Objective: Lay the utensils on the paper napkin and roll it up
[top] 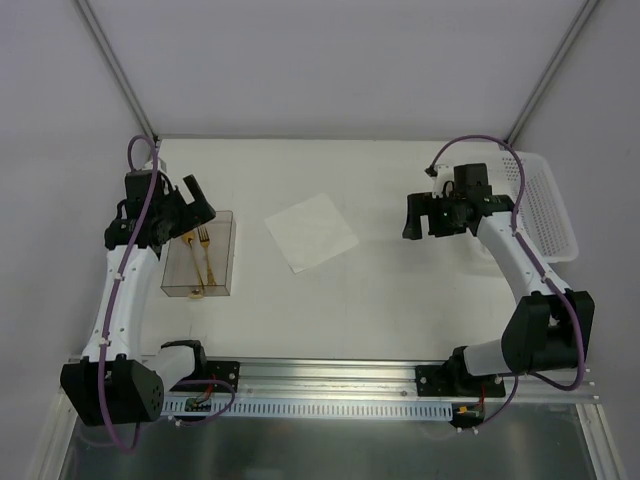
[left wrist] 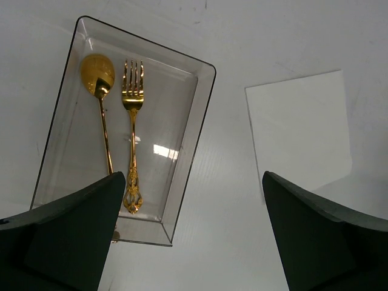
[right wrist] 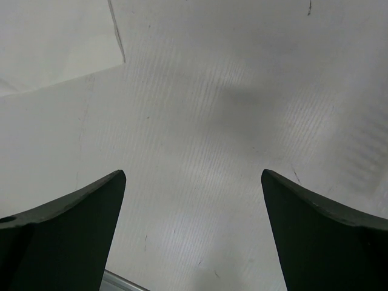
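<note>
My left gripper hangs with its jaws spread wide and nothing between them, above the far end of a clear plastic tray that sits on the white table. The utensils lie in that tray side by side and just apart, both gold. In my left wrist view the spoon is on the left and the fork on its right, with bowl and tines at the far end and the fork's ornate handle toward me (my left finger hides part of the spoon's handle). The paper napkin lies flat on the table to the right of the tray and apart from it, turned cornerwise between my two arms. My right gripper is just as wide open and grips nothing. It hovers over the table right of the napkin, one corner of which shows at the upper left of its wrist view. A white perforated basket stands at the table's right edge, beyond my right arm.
</note>
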Controlling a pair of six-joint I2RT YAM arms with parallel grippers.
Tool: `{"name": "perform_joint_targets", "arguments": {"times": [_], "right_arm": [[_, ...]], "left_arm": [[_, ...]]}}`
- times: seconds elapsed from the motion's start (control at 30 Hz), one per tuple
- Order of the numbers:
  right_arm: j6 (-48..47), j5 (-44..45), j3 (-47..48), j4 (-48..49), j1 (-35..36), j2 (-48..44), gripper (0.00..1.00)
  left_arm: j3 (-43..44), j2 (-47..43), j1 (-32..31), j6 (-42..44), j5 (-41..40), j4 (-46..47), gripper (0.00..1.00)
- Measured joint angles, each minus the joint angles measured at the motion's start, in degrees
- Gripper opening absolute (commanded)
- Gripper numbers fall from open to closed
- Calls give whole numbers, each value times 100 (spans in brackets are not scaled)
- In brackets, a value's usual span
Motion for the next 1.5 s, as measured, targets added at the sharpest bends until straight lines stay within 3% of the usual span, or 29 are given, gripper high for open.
{"name": "perform_joint_targets", "arguments": {"times": [0.17,0.23,0.33,0.37,0.53,0.77,1.0,1.5], "right_arm": [[-9,-24,24,2,125,181,99],[-7,-22,66,11,177,319,99],[4,-20,101,26,227,490,99],[11,-17,109,26,240,551,99],[70,-17,138,37,280,728,99],[149,-13,286,48,295,859,99],[168,-15,319,48,295,890,99],[144,-7,317,39,295,920,99]], "left_arm": [[-44,-92,0,-61,-105,-17,97],[-76,-136,0,-173,-245,-111,89],[-85,-105,0,-352,-525,-326,69],[-85,-63,0,-404,-612,-389,57],[-46,623,2,-586,-903,-662,43],[-44,1779,-146,-715,-1182,-778,42],[254,2765,-452,-922,-1445,-789,36],[531,3766,-457,-706,-1694,-426,36]]}}
